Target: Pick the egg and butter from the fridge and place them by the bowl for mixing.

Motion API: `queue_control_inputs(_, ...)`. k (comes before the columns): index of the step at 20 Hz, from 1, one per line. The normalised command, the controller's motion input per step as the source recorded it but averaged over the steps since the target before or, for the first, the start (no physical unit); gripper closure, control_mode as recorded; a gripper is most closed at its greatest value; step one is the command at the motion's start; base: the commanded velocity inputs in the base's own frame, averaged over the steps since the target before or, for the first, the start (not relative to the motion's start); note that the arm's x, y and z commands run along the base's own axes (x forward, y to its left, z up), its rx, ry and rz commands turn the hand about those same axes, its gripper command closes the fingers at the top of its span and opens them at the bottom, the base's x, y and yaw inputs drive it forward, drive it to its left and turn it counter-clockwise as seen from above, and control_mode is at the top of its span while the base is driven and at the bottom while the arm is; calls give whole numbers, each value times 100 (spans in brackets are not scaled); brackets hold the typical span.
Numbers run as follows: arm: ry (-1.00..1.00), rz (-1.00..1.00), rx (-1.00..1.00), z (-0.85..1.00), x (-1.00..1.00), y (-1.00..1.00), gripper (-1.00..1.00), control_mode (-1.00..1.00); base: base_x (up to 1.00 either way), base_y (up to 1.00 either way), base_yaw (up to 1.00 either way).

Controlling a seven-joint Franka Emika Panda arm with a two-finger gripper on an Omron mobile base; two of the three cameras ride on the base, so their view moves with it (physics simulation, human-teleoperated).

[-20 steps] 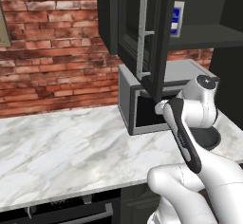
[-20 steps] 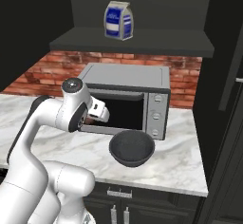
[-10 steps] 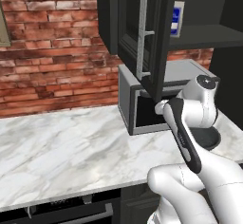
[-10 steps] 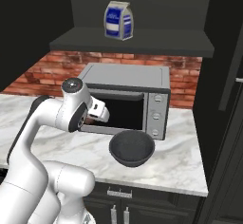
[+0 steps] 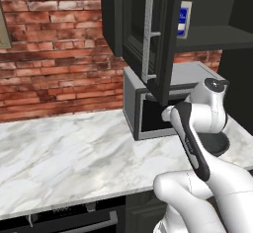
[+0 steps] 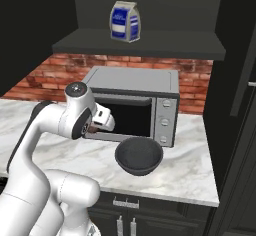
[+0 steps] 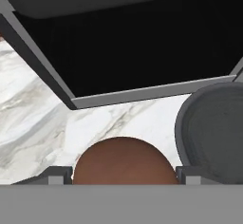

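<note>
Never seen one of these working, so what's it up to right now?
Gripper closed on the egg, above the counter. Bowl just beside it, in front of the closed oven. Nothing in the way.

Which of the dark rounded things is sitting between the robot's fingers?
The small reddish-brown egg, between the gripper tips; the much wider dark-grey bowl rests on the marble counter.

- A dark reddish-brown, plain surface is seen on the egg [image 7: 122, 162].
- A matte dark grey is shown by the bowl [image 6: 138, 156].
- The counter [image 5: 74, 158] is veined in white and grey marble.
- The far wall [image 5: 54, 44] is patterned in red brick with pale mortar.
- The countertop oven [image 6: 135, 105] is silver-grey, its window black.
- The carton [image 6: 124, 21] is white with a blue label.
</note>
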Motion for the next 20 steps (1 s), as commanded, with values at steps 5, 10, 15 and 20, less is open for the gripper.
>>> queue_control_inputs(5, 7, -2, -6, -20, -7, 1, 100, -100, 0, 0, 0)
queue_control_inputs(10, 7, 0, -11, -38, -2, 5, 100, -100, 0, 0, 0)
queue_control_inputs(15, 1, 2, -2, -45, 8, 5, 100, -100, 0, 0, 0)
queue_control_inputs(20, 1, 4, 3, -33, 20, 0, 100, -100, 0, 0, 0)
